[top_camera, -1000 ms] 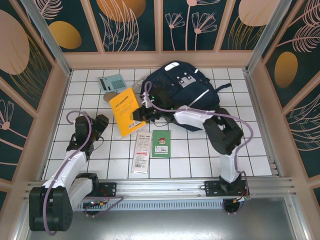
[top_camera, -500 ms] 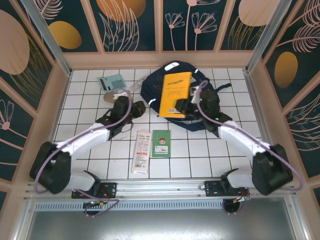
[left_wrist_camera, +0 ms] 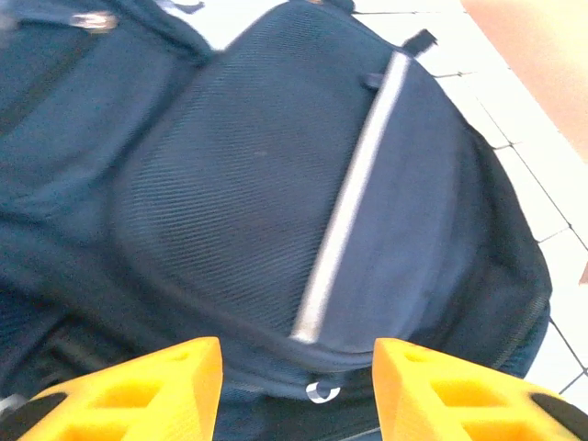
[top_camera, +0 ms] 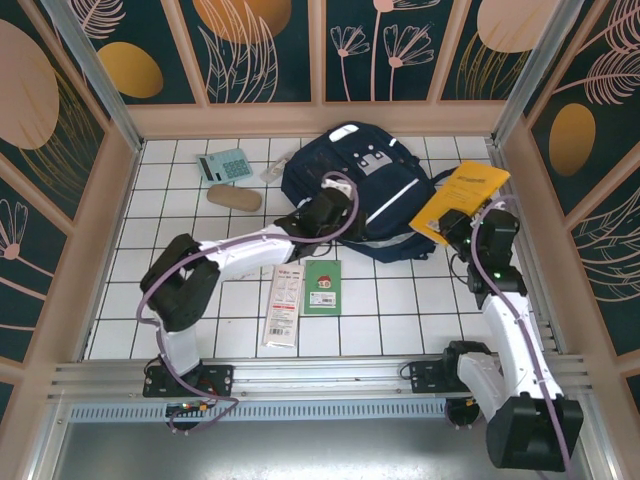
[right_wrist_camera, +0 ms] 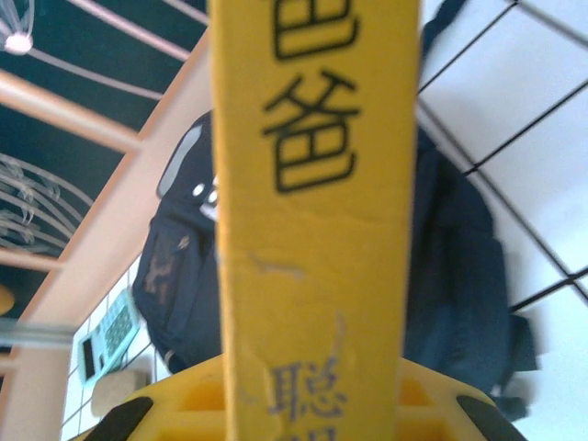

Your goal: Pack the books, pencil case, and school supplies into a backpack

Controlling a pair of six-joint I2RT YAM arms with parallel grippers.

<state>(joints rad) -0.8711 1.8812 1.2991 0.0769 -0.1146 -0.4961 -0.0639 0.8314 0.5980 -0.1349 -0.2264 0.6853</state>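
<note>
Backpack (top_camera: 365,190), top view: back-centre of desk (top_camera: 400,310); orange-yellow book (top_camera: 465,190) has swung off it to the right, so not packed yet.
Left wrist: left end effector (left_wrist_camera: 299,377) spread, empty, just over the backpack.
Right wrist: right end effector (right_wrist_camera: 312,409) pinching the book's edge.

Around me stands a low enclosure. The floor (top_camera: 400,320) is white square tile with dark grout, evenly and brightly lit, with only soft shadows. The wall panels (top_camera: 260,50) on three sides are dark teal, painted with gold and peach ovals and pale line-drawn flowers, and are set in a peach wooden frame (top_camera: 320,118). Slanting metal posts (top_camera: 90,70) rise at the back corners. An aluminium rail (top_camera: 320,370) runs along the near edge, with a grey metal ledge (top_camera: 320,450) below it.
</note>
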